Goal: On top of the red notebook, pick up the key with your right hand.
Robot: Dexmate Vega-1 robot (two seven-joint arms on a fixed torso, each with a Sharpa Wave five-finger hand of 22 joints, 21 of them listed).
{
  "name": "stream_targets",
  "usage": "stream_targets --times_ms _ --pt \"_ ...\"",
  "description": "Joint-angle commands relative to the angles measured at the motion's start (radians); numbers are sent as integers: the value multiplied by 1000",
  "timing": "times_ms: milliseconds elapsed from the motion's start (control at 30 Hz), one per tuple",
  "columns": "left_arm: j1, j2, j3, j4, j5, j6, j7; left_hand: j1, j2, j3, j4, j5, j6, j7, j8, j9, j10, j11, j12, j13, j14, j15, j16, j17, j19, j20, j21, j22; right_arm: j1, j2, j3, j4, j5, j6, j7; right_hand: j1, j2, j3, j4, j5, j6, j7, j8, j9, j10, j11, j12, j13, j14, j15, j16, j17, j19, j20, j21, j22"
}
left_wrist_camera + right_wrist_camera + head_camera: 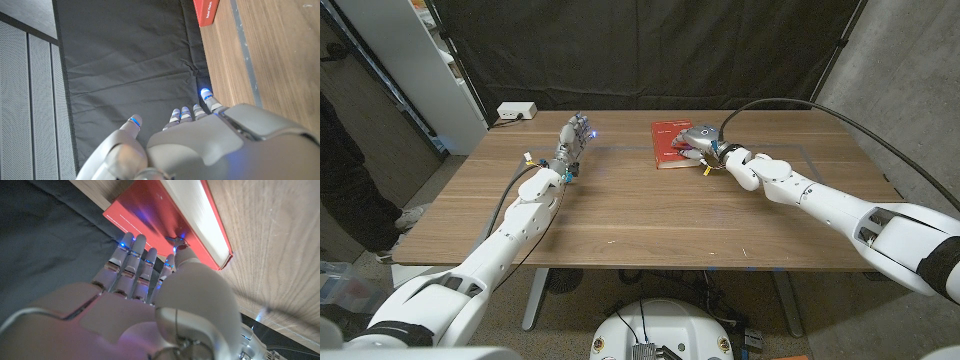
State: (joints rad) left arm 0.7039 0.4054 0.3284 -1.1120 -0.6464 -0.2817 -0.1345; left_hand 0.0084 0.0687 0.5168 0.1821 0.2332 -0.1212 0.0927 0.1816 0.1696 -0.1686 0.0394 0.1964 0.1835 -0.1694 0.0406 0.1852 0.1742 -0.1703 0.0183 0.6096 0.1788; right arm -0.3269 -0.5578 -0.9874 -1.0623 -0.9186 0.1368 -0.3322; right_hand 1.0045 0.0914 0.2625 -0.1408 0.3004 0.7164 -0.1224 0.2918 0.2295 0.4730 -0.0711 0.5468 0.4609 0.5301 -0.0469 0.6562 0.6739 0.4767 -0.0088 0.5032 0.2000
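Across the frame's middle, your white left hand (567, 152) stands idle, fingers apart, holding nothing. Further right, your right hand (703, 142) curls over the flat red notebook (670, 142); the small metal key (178, 240) sits by its fingertips, grip uncertain. Pinch, then lift.

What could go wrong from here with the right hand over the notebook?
The right hand covers the key, so the pinch is hard to judge and could slip. The notebook lies loose near the table's far edge; pressing on it could slide it backward.
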Motion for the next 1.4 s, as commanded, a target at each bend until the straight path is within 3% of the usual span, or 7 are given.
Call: stream_targets --times_ms 33,267,433,567,667,967,1400 --pt "-21 -11 7 23 11 5 2 -10 82 -5 3 6 3 -1 6 5 -5 4 6 3 -75 5 5 4 -87 5 -4 4 13 8 -15 60 5 29 -81 14 -2 4 -6 11 93 2 48 16 30 -12 21 12 34 -138 -12 -4 17 6 11 0" --pt "-16 -8 8 10 13 22 16 -9 82 -8 2 6 3 -1 5 5 -6 4 5 3 -77 6 5 4 -87 4 -6 4 7 -6 -13 50 17 38 -91 21 -21 1 -13 19 96 -6 67 34 34 -20 27 20 52 -143 -31 -14 22 7 16 0" --pt "2 -3 5 -18 12 24 29 -9 82 -9 2 6 2 -1 4 5 -8 4 5 3 -78 6 4 4 -87 4 -7 4 2 -18 -11 40 14 49 -117 29 -25 -1 -13 29 171 -7 123 59 51 -32 36 27 74 -152 -36 -12 23 5 20 -1" --pt "16 4 2 -41 12 25 40 -9 82 -10 2 6 2 -1 4 5 -8 4 5 3 -78 7 4 4 -87 4 -8 4 -5 -25 -10 30 8 52 -137 40 -21 -5 -10 40 266 17 204 102 91 -45 51 29 90 -158 -44 -1 25 2 27 -1" --pt "26 8 1 -57 11 26 47 -8 82 -11 1 6 1 -1 3 5 -9 5 4 3 -79 7 4 4 -87 4 -9 4 -9 -28 -7 25 6 56 -150 49 -17 -5 -11 43 284 24 231 120 111 -52 57 28 98 -166 -46 5 26 -2 29 -1" --pt "52 22 -3 -94 9 26 61 -7 83 -12 1 7 0 -2 2 5 -10 5 4 3 -80 7 3 3 -86 3 -11 4 -19 -34 -1 12 2 64 -170 58 -24 -7 -12 51 303 40 272 150 135 -54 65 28 112 -167 -65 3 29 -6 35 -2" --pt "71 35 -6 -116 -2 18 52 -6 86 -14 0 8 -2 0 2 6 -12 3 3 3 -81 7 3 3 -86 4 -14 4 -31 -42 13 -13 -16 60 -228 65 -28 -9 -10 60 305 46 296 164 151 -58 69 26 126 -168 -78 9 33 -12 41 -3"
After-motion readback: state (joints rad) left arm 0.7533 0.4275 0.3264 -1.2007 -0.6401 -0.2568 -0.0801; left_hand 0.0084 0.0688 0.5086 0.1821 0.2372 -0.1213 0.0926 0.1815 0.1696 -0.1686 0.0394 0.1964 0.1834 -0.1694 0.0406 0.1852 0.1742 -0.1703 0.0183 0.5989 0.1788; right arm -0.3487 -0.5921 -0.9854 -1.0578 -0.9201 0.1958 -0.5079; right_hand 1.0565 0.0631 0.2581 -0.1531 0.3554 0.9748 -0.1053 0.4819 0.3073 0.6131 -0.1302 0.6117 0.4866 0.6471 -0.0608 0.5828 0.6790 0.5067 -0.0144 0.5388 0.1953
